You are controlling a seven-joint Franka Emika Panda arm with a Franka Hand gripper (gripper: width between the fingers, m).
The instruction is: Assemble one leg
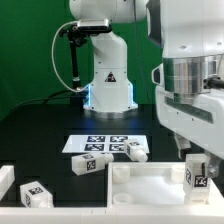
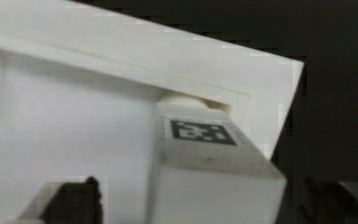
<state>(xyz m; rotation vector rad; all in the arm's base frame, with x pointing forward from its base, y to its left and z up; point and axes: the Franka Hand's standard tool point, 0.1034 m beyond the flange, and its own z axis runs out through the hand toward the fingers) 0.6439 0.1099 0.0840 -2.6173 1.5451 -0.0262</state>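
The leg (image 2: pixel 208 160), a white oblong block with a black-and-white tag, stands against a corner of the large white tray piece (image 2: pixel 87 100). My gripper (image 2: pixel 194 205) straddles the leg. The dark fingers (image 2: pixel 73 202) stand on either side of it, with a strip of white showing between one finger and the leg, so the jaws are open around it. In the exterior view the gripper (image 1: pixel 198 170) is at the right, just above the leg (image 1: pixel 197 181) at the tray piece's (image 1: pixel 150 187) right corner.
The marker board (image 1: pixel 100 143) lies behind the tray piece. Loose legs lie at its near edge (image 1: pixel 86 165) and its right end (image 1: pixel 136 151), and one more at the exterior view's lower left (image 1: pixel 35 193) (image 1: pixel 5 181). The arm's base (image 1: pixel 108 80) stands at the back.
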